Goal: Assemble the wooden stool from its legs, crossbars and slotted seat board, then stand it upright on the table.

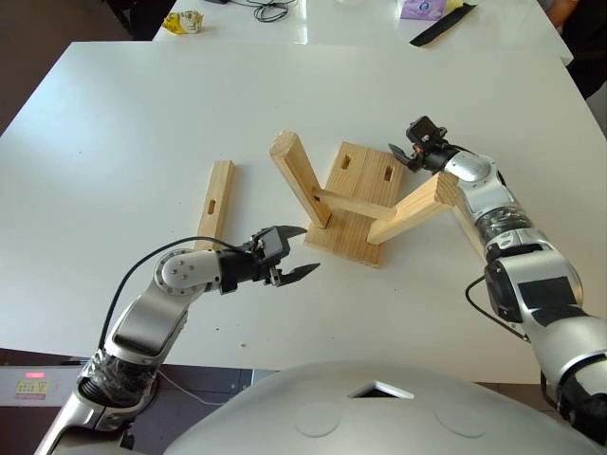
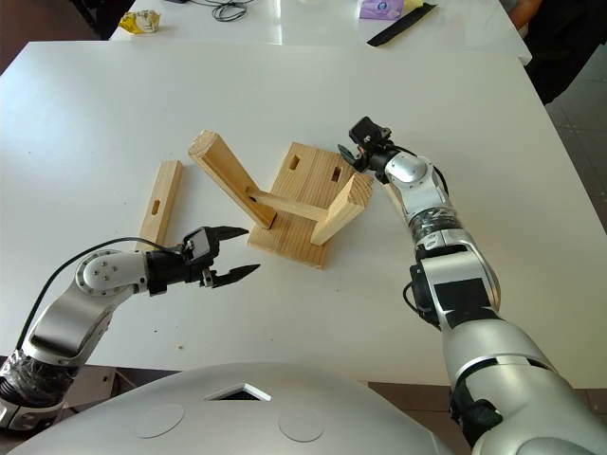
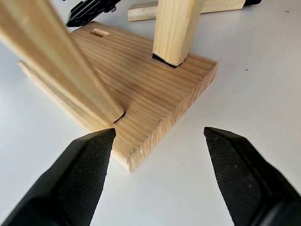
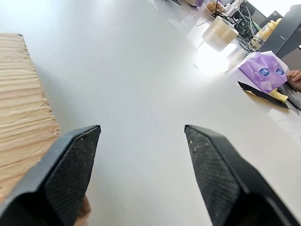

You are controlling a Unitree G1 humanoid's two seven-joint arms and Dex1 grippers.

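The slotted seat board (image 1: 356, 204) lies flat at the table's middle. Two legs stand in its near slots, the left leg (image 1: 299, 177) leaning left and the right leg (image 1: 413, 208) leaning right, with a crossbar (image 1: 352, 203) joining them. A loose leg (image 1: 216, 202) lies flat to the left. Another wooden piece (image 1: 468, 227) lies partly hidden under my right forearm. My left gripper (image 1: 296, 252) is open just left of the board's near corner (image 3: 141, 155). At the board's far right corner my right gripper (image 1: 406, 154) is open and holds nothing.
A yellow crumpled object (image 1: 184, 22) sits on the neighbouring table at the back left. A purple packet (image 1: 423, 9) and a black strip (image 1: 442, 25) lie at the back right. The white table (image 1: 123, 123) has free room on its left and far sides.
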